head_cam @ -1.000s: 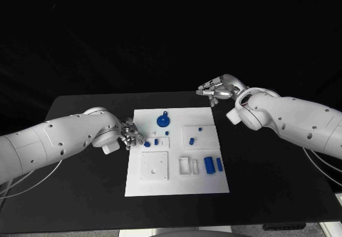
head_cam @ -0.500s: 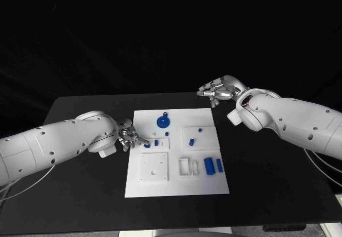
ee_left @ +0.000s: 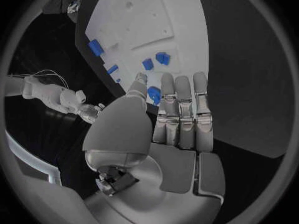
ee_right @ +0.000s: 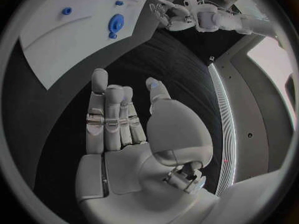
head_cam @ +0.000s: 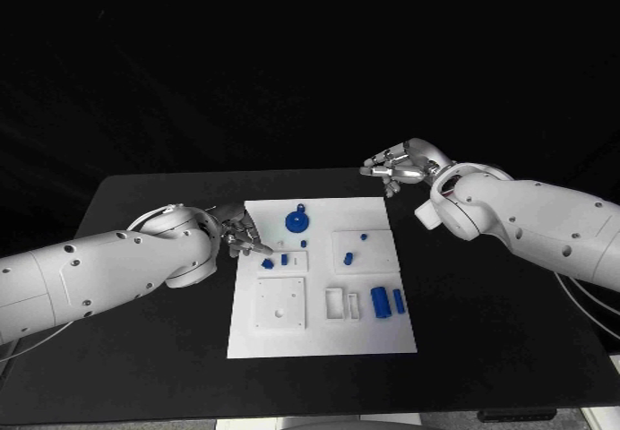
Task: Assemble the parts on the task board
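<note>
Left hand (head_cam: 236, 236), silver and many-fingered, hangs with fingers straight and close together, holding nothing, just at eleven o'clock of a small blue plastic block (head_cam: 268, 263) near the left edge of the white flat task board (head_cam: 323, 336). Right hand (head_cam: 400, 166) waits loosely curled and empty past the board's one o'clock corner. I judge the fingers should come down slowly and pinch the block squarely.

The flat white matt plastic task board (head_cam: 322, 331) lies on a matt black tabletop (head_cam: 155, 358). Small blue plastic parts (head_cam: 380, 301) look smooth. The arms' white shells (head_cam: 543, 224) are glossy; the silver metal fingers (ee_left: 181, 109) gleam.
</note>
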Robot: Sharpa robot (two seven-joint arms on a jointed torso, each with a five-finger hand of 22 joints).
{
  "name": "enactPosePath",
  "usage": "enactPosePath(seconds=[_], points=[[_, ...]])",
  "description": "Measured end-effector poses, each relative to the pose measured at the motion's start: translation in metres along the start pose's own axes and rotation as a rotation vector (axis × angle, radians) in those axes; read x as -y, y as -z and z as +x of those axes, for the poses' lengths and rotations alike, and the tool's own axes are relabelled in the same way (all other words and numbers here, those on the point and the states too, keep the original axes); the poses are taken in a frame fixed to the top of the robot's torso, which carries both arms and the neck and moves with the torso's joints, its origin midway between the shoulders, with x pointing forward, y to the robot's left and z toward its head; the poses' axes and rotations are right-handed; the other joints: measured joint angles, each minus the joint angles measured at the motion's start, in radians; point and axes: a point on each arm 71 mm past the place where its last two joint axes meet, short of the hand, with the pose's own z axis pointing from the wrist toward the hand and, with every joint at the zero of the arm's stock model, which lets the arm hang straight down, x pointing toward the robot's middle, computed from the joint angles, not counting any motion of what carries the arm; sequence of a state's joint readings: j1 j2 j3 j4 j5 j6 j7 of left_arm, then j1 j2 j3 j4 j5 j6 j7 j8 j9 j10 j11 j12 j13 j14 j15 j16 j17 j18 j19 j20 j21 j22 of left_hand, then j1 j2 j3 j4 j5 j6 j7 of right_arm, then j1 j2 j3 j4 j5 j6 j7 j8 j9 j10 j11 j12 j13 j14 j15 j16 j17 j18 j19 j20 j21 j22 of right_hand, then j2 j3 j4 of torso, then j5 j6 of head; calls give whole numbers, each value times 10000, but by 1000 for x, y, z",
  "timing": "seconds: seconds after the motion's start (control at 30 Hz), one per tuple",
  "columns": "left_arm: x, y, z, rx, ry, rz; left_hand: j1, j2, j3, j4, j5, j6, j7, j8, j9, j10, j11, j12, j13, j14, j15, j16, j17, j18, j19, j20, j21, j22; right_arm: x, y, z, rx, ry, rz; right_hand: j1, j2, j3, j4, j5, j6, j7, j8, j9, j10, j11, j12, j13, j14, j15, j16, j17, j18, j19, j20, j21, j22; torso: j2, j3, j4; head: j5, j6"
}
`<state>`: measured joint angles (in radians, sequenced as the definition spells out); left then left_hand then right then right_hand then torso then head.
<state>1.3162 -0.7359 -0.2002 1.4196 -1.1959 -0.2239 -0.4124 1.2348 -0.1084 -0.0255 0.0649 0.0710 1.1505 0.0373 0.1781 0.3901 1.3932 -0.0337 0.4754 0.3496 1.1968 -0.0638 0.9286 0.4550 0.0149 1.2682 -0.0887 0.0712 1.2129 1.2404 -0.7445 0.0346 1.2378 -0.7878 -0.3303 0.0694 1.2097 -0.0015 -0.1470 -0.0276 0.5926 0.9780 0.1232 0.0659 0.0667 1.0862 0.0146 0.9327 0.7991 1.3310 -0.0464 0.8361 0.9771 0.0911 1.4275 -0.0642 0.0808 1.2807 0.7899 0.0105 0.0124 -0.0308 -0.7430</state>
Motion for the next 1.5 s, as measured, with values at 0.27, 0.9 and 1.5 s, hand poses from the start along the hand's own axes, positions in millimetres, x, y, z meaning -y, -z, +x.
enactPosePath(seconds=[0.27, 0.9, 1.5], points=[[13, 4, 3, 613, -973, 458, -466, -465, 121, 1132, -26, 147, -148, 770, 42, 71, -63, -48, -12, 11, -12, -80, 54, 0, -51, 51, 0, -272, 1, 0, 1, -16, -9, 18, 0, 0, 0, 0, 0, 0, -1, 0, 0, 0, 0, 0, 0, 0, 0, 0, 0, -1, 0, 0, 0, 0, 1, 3, -7, 30, -12], [22, 3, 20, 295, -3552, 46, -554, -554, 234, 1836, -103, 188, -347, 2045, 461, 236, -164, 496, 316, 129, -93, 433, 356, 1, 112, -42, 117, 521, 2, 1, 2, -33, -20, 34, 0, 0, 0, 0, 0, 3, -3, 0, 0, 0, 0, 0, 0, 0, 0, 0, 0, 0, 0, 0, 0, 0, 7, 16, -20, 14, -26], [26, -4, 30, 193, -4051, -11, -554, -554, 318, 2000, -103, 223, -382, 2101, 442, 273, -201, 495, 314, 165, -130, 473, 365, 2, 112, -42, 76, 602, 2, 0, 3, -55, -31, 32, 0, 0, 28, 28, 0, 16, -16, 0, 0, 0, 0, 0, 0, 0, 0, 0, 0, -1, 0, 0, 0, 0, 11, 12, -21, -43, -48]])
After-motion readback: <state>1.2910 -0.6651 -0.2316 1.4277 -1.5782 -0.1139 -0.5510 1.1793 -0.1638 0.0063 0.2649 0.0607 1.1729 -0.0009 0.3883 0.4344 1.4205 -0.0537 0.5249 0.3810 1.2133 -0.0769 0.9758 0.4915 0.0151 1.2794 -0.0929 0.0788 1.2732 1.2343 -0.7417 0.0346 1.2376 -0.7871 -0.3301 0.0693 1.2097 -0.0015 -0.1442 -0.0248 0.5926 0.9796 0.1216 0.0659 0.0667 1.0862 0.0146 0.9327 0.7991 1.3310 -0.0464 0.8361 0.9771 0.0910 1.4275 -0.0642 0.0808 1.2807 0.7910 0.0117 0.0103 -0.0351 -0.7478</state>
